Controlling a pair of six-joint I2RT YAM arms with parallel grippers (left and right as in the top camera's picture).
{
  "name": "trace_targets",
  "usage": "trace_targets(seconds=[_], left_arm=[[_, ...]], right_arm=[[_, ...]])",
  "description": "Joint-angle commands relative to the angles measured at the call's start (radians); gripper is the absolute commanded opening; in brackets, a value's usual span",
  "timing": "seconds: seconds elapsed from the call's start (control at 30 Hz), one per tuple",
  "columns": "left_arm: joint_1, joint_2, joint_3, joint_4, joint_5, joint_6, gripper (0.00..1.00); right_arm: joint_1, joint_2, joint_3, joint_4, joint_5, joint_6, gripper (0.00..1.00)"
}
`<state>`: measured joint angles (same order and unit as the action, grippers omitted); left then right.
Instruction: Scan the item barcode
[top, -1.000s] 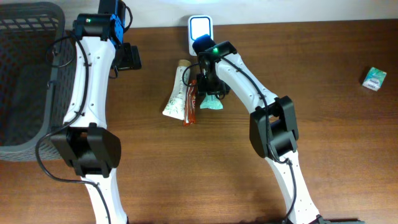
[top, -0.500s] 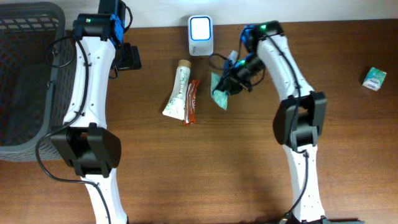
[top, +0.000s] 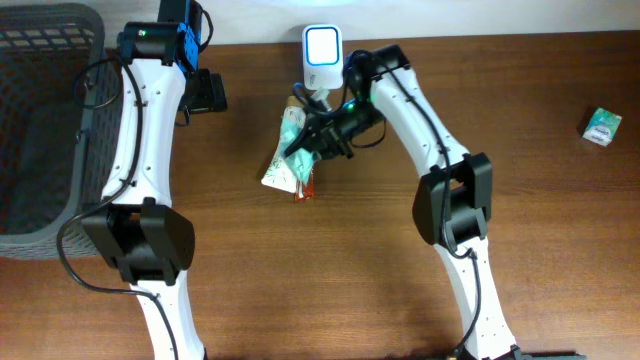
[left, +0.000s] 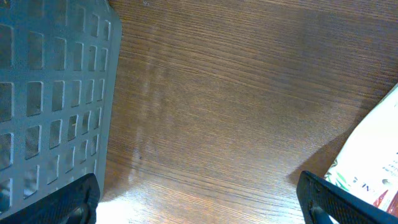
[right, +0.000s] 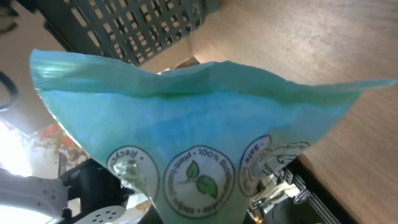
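Brown wood-grain table (top: 560, 250), with a pale strip of wall behind its far edge. Far left: dark mesh basket (top: 40, 120) standing at the table's corner. Just right of it, the left gripper (top: 208, 92) hangs over bare wood, jaws spread wide and holding nothing. Centre: white tube (top: 278, 172) and red-brown bar (top: 305, 186) lying side by side, touching. Overlapping the tube's upper end, a green pouch (top: 293, 135) is pinched in the closed right gripper (top: 318, 138), near the white scanner (top: 322, 52). Far right: small green box (top: 602, 127), well apart.
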<state>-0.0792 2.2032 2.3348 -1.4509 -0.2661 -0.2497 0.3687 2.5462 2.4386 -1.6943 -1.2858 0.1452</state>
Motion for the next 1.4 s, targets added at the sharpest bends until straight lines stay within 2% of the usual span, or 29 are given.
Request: trace_targets(seconds=[0.0, 0.07, 0.13, 0.47, 0.6, 0.7, 0.77, 0.83, 0.87, 0.93, 1.0, 1.17, 1.23, 1.37], left_arm=[[-0.003, 0.007, 0.001, 0.002, 0.0, 0.009, 0.99], [-0.003, 0.007, 0.001, 0.001, 0.0, 0.009, 0.99], [-0.003, 0.007, 0.001, 0.002, 0.0, 0.009, 0.99], [-0.003, 0.007, 0.001, 0.002, 0.0, 0.009, 0.99], [-0.003, 0.007, 0.001, 0.001, 0.0, 0.009, 0.99], [-0.003, 0.007, 0.001, 0.002, 0.0, 0.009, 0.99], [-0.003, 0.007, 0.001, 0.002, 0.0, 0.009, 0.99], [-0.003, 0.007, 0.001, 0.002, 0.0, 0.009, 0.99], [-0.003, 0.007, 0.001, 0.001, 0.0, 0.009, 0.99], [-0.003, 0.007, 0.001, 0.002, 0.0, 0.009, 0.99], [-0.003, 0.007, 0.001, 0.001, 0.0, 0.009, 0.99], [-0.003, 0.007, 0.001, 0.002, 0.0, 0.009, 0.99], [-0.003, 0.007, 0.001, 0.001, 0.0, 0.009, 0.99], [-0.003, 0.007, 0.001, 0.001, 0.0, 0.009, 0.99]], right_arm=[[0.01, -0.038, 0.014, -0.004, -0.045, -0.09, 0.04], [0.008, -0.038, 0.014, -0.004, 0.031, -0.175, 0.04], [0.006, -0.038, 0.014, -0.005, 0.211, -0.246, 0.04], [0.059, -0.038, 0.014, -0.005, 0.317, -0.299, 0.04], [0.064, -0.038, 0.014, -0.005, 0.425, -0.305, 0.04], [0.058, -0.038, 0.015, 0.027, 0.689, -0.164, 0.04], [0.055, -0.038, 0.037, 0.098, 0.928, 0.003, 0.04], [0.055, -0.038, 0.093, 0.174, 1.173, 0.106, 0.04], [0.055, -0.038, 0.121, 0.225, 1.258, 0.114, 0.04], [0.055, -0.038, 0.149, 0.454, 1.427, 0.125, 0.04], [0.055, -0.035, 0.145, 0.689, 1.485, 0.122, 0.04], [0.054, -0.008, 0.139, 1.009, 1.485, 0.122, 0.05], [0.05, 0.019, 0.132, 1.064, 1.493, 0.122, 0.08], [0.034, 0.047, 0.125, 1.051, 1.493, 0.123, 0.04]])
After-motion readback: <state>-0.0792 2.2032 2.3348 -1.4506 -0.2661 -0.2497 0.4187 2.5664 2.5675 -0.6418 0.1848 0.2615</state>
